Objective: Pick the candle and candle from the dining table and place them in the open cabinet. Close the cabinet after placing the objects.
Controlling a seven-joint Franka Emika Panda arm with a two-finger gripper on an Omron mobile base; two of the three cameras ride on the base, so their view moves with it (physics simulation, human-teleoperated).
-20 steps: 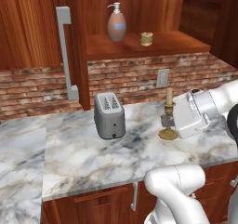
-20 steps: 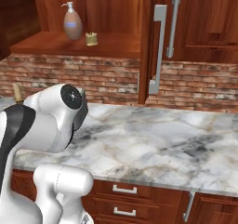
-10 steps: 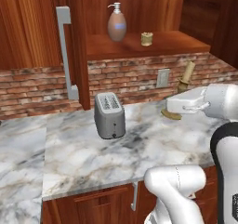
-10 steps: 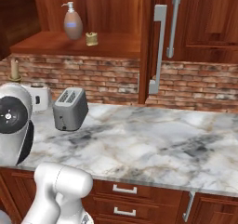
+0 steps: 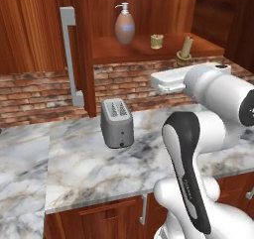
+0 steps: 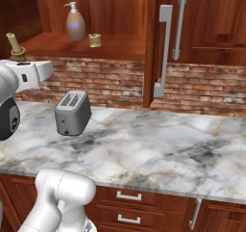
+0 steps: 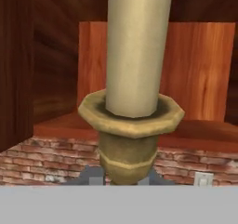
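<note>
My gripper (image 7: 124, 179) is shut on the base of the brass-gold candle (image 7: 134, 79), which leans tilted in it. In the left base view this candle (image 5: 185, 49) hangs at the right end of the open cabinet's shelf (image 5: 129, 52), level with it. The right base view has the same candle (image 6: 14, 46) at the shelf's left end. The short tan candle (image 5: 157, 41) sits on that shelf beside a soap bottle (image 5: 124, 25). The cabinet door (image 5: 82, 44) stands open. The dining table is out of view.
A grey toaster (image 5: 117, 122) stands on the marble counter (image 5: 89, 168) below the shelf, in front of a brick backsplash. The open door's long silver handle (image 5: 69, 59) hangs left of the shelf. More closed wooden cabinets (image 6: 206, 29) are to the right.
The arm has lifted the brass-gold candle from just above the counter up to the level of the cabinet shelf. The gripper stays shut on it.
</note>
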